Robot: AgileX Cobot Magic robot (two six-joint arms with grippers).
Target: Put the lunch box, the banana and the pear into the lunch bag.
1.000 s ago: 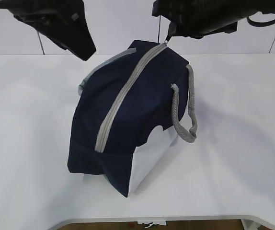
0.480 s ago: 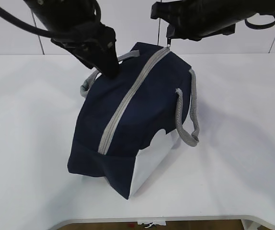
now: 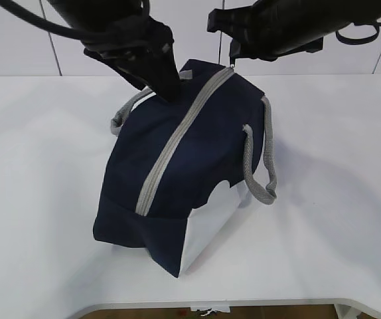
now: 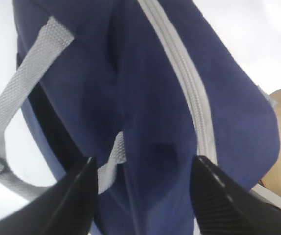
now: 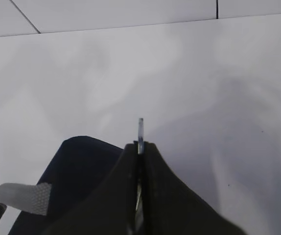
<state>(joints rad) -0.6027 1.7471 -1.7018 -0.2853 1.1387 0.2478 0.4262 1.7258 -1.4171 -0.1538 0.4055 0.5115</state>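
A: Nearest the camera, what was there?

B: The lunch bag (image 3: pixel 184 166) sat on the white table (image 3: pixel 38 199), its white end panel toward us and its grey zipper (image 3: pixel 177 143) closed along the top. No lunch box, banana or pear showed in any view.

A: And the jaws?

B: The left gripper (image 4: pixel 143 188) stood with jaws spread, straddling navy fabric beside the zipper; one grey handle (image 4: pixel 18 103) looped off to its left. It hadn't clamped anything I could see. Farther back, the right gripper (image 5: pixel 140 147) was clenched on a thin metal tab, which I took for the zipper's ring pull (image 5: pixel 140 129), at the bag's far end.

A: So the step was opening the bag?

B: That was my reading. To do it well, the left jaws should pinch the fabric firmly close to the zipper's line, anchoring the bag, while the right draws the pull straight along the track, not upward, or the bag lifts.
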